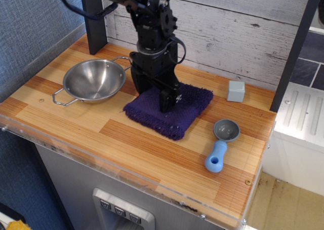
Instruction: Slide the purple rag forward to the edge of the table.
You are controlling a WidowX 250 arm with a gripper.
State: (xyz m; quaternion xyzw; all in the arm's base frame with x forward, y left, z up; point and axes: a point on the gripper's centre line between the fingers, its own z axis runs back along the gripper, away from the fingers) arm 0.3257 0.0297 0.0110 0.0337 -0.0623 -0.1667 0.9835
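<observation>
The purple rag lies flat on the wood-plank table, near the middle and a little toward the back. It sits right of the steel bowl. My black gripper points straight down onto the rag's back-left part. Its two fingers stand apart and press on the cloth, one finger on the rag's middle and the other at its back-left edge. Nothing is pinched between them. The rag's front corner is well back from the clear front rim.
A grey cube stands at the back right by the wall. A blue-handled scoop lies to the right of the rag. A black post rises at the back left. The table ends at the right, beside a white unit.
</observation>
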